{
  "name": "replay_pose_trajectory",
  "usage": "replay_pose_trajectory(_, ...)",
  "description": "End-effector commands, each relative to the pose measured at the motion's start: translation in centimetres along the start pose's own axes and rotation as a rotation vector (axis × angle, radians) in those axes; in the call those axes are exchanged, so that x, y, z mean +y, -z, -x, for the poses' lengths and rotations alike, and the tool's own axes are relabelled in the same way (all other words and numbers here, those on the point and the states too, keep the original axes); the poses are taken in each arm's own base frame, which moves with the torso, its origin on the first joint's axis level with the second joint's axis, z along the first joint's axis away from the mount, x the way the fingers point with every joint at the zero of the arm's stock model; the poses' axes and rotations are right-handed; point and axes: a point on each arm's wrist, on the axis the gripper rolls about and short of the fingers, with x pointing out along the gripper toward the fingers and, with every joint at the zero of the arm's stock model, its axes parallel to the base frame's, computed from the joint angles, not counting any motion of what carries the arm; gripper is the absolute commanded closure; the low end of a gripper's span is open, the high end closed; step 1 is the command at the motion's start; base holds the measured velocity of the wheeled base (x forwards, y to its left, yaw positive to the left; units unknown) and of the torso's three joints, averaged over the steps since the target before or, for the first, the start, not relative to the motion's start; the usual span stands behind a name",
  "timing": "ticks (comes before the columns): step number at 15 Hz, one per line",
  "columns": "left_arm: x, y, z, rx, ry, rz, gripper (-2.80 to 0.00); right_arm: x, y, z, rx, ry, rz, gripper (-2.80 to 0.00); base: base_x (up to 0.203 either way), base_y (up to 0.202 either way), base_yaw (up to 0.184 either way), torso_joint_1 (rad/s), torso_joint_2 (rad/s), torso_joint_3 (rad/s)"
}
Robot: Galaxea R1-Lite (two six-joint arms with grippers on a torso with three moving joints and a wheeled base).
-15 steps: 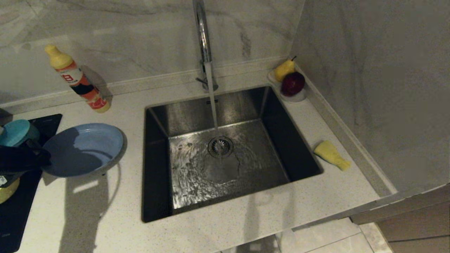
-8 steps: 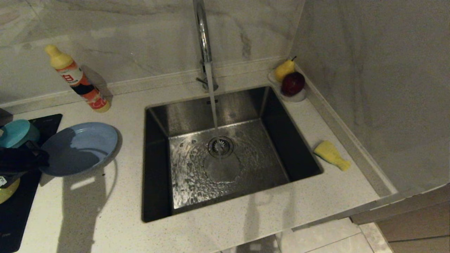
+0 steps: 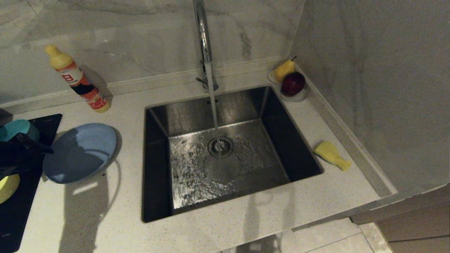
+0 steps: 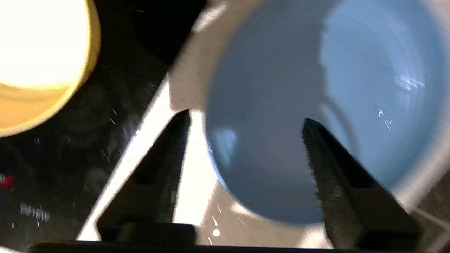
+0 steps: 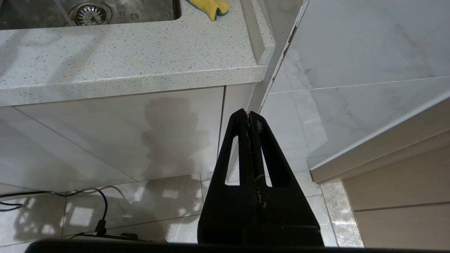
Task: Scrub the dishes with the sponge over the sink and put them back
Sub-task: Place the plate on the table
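Note:
The light-blue plate [image 3: 81, 153] [image 4: 351, 88] lies on the counter left of the sink [image 3: 158, 165]. My left gripper [image 3: 39, 151] [image 4: 246, 117] is at the plate's left rim, open. One finger is over the plate's inside, the other outside the rim, and neither grips it. The teal bowl [image 3: 15, 128] and the pale yellow bowl [image 3: 7, 188] [image 4: 35, 42] sit on the black cooktop at the far left. The yellow sponge [image 3: 330, 154] [image 5: 211, 5] lies on the counter right of the sink. My right gripper [image 5: 249, 114] hangs shut below the counter edge, holding nothing.
Water runs from the chrome tap [image 3: 202, 35] onto the drain strainer [image 3: 220, 146]. A detergent bottle [image 3: 77, 80] stands at the back left. A small dish with a pear and a red apple [image 3: 290, 84] sits in the back right corner. The black cooktop [image 3: 14, 211] borders the left edge.
The plate has moved left and come down onto the counter. My left gripper has opened off its rim and drawn slightly back to the left. The right arm has not moved.

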Motion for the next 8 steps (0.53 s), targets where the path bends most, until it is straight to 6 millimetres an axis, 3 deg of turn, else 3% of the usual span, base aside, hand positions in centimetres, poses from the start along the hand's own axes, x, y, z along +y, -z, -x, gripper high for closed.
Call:
replay_pose_trajectory(1, -1.6, -0.3, 4.3, -0.041, 0.109, -0.024, -2.80, 0.0, 0.0, 0.0, 0.001, -0.001, 0.001, 0.00, 0.000, 0.000, 0.000, 0.000, 0.00, 0.000)
replay_pose_trajectory(2, -2.4, -0.1, 5.9, -0.027, 0.180, -0.039, 0.00, 0.0, 0.0, 0.0, 0.001, -0.001, 0.001, 0.00, 0.000, 0.000, 0.000, 0.000, 0.00, 0.000)
replay_pose_trajectory(4, -4.6, 0.7, 7.4, 0.012, 0.268, -0.089, 0.00, 0.0, 0.0, 0.0, 0.001, -0.001, 0.001, 0.00, 0.000, 0.000, 0.000, 0.000, 0.00, 0.000)
replay_pose_trajectory(8, -7.8, 2.0, 8.4, 0.045, 0.388, -0.170, 0.00, 0.0, 0.0, 0.0, 0.001, -0.001, 0.001, 0.00, 0.000, 0.000, 0.000, 0.000, 0.00, 0.000)
